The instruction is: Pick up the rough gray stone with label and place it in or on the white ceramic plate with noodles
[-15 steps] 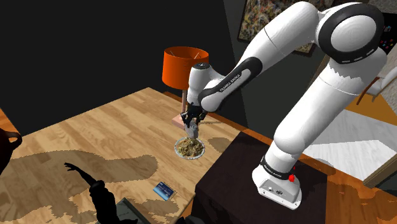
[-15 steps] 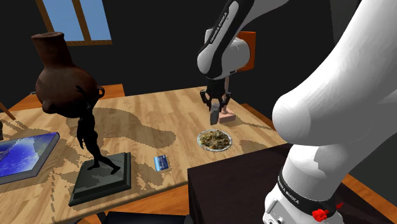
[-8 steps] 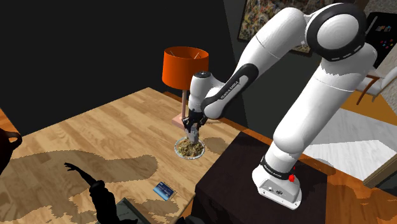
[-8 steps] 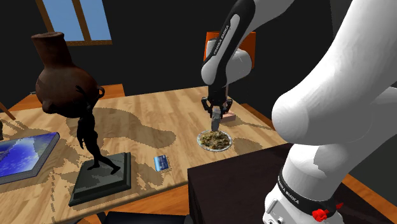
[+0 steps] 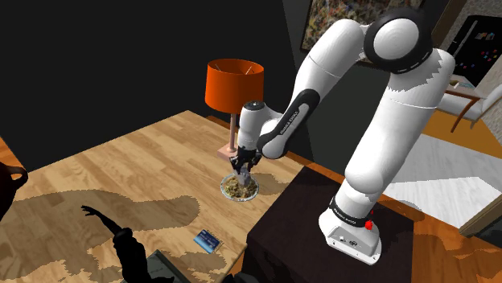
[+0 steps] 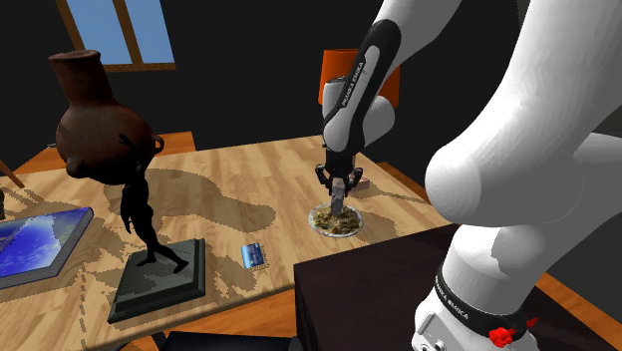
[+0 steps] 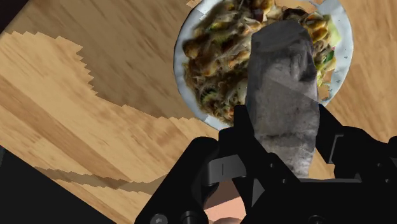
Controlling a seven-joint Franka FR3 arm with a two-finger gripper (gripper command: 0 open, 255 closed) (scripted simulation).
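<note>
My black gripper [image 5: 240, 168] is shut on a rough gray stone [image 7: 284, 95], which stands upright between the fingers. The stone [image 6: 340, 201] hangs directly over the white plate [image 5: 224, 187] of noodles [image 7: 219, 44] on the wooden table, its lower end at or just above the food. In the second exterior view the gripper [image 6: 339, 187] points straight down at the plate [image 6: 317, 221]. In the wrist view the gripper [image 7: 283, 137] clasps the stone with the plate [image 7: 182, 86] right behind it. Whether the stone touches the noodles I cannot tell.
An orange-shaded lamp [image 5: 233, 83] stands just behind the plate. A small blue card [image 5: 208, 239] lies near the table's front edge. A dark figurine on a base [image 6: 159, 276], a brown vase [image 6: 95, 115] and a framed picture [image 6: 35, 242] occupy the second exterior view's left. My black stand [image 5: 322, 233] adjoins the table.
The gripper has come down with the stone, from beside the lamp's foot to right above the noodles. The arm's elbow has swung lower and forward. The fingers stayed shut.
</note>
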